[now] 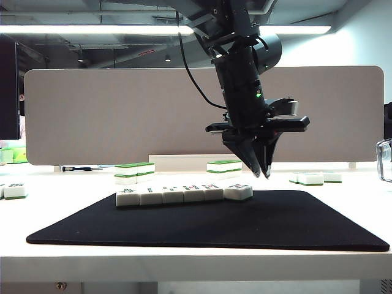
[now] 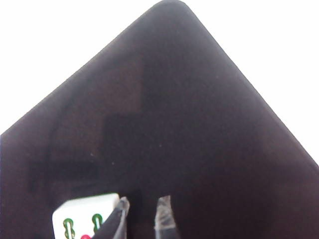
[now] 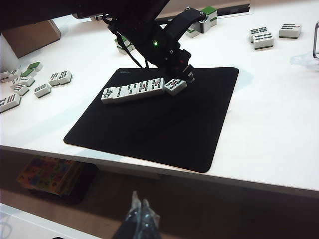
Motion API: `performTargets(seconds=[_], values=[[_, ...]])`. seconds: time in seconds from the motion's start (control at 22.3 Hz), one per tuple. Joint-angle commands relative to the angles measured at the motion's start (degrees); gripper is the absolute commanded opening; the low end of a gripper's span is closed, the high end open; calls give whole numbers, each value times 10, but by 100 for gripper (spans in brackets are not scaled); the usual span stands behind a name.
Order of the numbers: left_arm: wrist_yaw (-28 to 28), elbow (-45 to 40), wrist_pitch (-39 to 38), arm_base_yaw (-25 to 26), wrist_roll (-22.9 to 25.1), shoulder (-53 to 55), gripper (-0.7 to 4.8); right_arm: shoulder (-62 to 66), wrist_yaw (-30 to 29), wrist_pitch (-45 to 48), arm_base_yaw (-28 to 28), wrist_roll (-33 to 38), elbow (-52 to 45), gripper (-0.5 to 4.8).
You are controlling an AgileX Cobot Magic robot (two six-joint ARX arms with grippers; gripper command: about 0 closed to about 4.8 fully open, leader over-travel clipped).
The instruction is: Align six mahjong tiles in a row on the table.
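Row of 6 mahjong tiles on the black mat. 5 abut; the end tile lies skewed, just beside the left gripper, jaws nearly together, empty. Right gripper, pressed together, hangs well apart.

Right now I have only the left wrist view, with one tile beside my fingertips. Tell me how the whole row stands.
Observer: The six mahjong tiles lie in one row on the black mat. Five sit flush and the end tile, on the right in the exterior view, is skewed.
Operator: Place the left gripper against that tile.
Observer: The left gripper hovers just right of it, holding nothing.
Operator: Report the right gripper.
Observer: The right gripper hangs shut out in front of the table, away from the mat.
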Motion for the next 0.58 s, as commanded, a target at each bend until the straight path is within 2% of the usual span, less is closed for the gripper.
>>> performTargets(seconds=[0.04, 0.58], values=[[0, 2, 6, -1, 4, 6, 79, -7, 1, 10, 0, -2, 2, -1], [-24, 2, 11, 0, 4, 15, 79, -7, 1, 9, 0, -2, 2, -1]])
